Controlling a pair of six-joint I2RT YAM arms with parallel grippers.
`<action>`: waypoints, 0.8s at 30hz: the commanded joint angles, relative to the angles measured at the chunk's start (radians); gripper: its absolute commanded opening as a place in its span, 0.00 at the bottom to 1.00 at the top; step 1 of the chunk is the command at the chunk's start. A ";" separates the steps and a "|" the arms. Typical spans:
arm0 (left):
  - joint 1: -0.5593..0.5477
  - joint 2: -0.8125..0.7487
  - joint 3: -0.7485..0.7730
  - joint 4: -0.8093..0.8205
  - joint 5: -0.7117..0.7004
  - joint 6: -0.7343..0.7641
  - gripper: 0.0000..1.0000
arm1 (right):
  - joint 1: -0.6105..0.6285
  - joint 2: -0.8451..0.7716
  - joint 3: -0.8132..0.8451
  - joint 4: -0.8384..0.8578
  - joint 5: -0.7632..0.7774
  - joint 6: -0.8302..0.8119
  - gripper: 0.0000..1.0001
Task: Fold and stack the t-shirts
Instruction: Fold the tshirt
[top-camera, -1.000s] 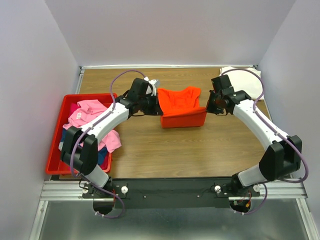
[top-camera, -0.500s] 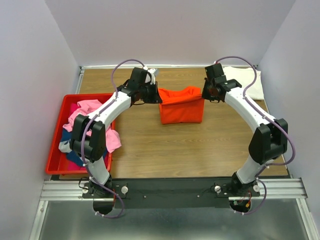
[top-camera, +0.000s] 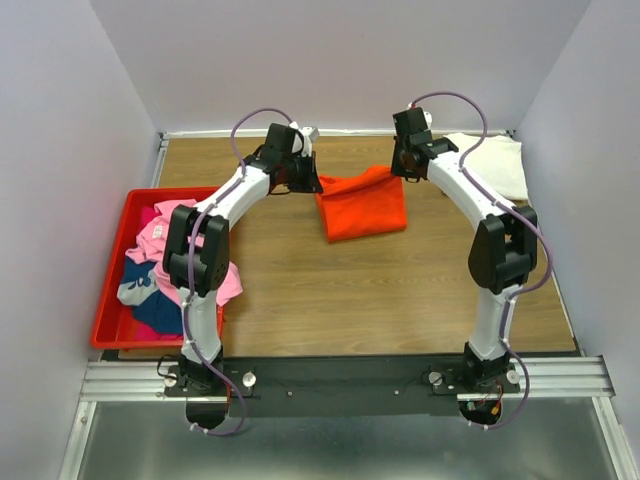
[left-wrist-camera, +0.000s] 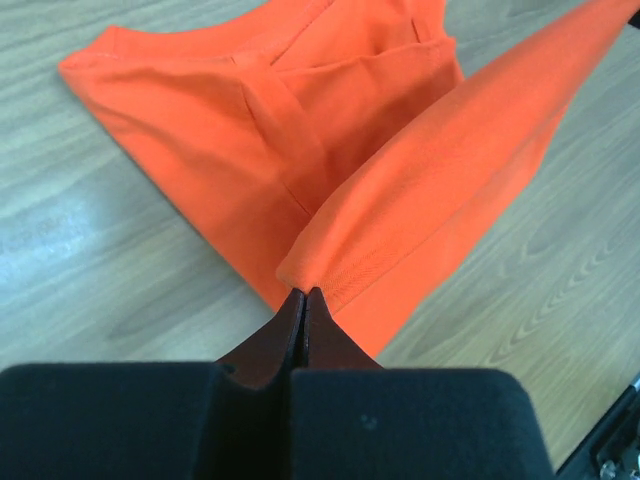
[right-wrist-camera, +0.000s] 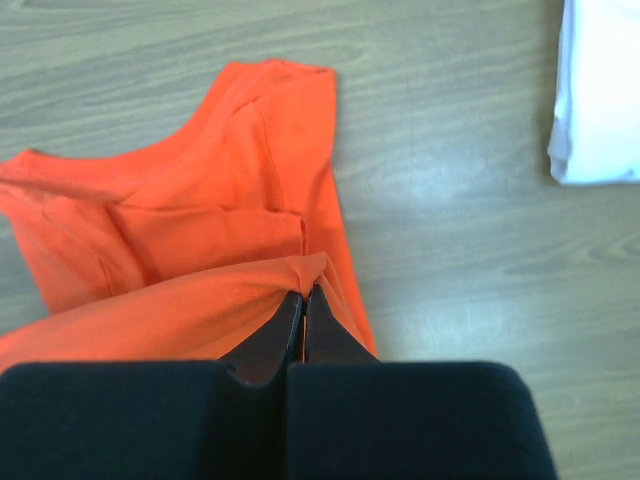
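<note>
With your left hand (left-wrist-camera: 303, 295) and right hand (right-wrist-camera: 303, 292) each pinched shut on the lifted edge of the orange t-shirt (top-camera: 362, 205), which trails onto the far middle of the table (top-camera: 400, 290), carry both ends level and together so the fold lands square.

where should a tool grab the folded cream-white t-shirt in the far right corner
The folded cream-white cloth t-shirt lies flat in the far right corner, walls behind and beside it, so probably take its left edge, coming from the open wooden table side. The left tool and right tool pinch the bright orange cloth t-shirt.
</note>
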 joint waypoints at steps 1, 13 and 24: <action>0.033 0.043 0.034 -0.045 -0.013 0.032 0.00 | -0.023 0.067 0.079 0.009 0.090 -0.054 0.00; 0.074 0.128 0.093 0.021 0.028 -0.009 0.00 | -0.031 0.188 0.233 0.013 0.091 -0.091 0.01; 0.126 0.243 0.217 0.094 0.032 -0.061 0.00 | -0.035 0.346 0.383 0.019 0.065 -0.105 0.01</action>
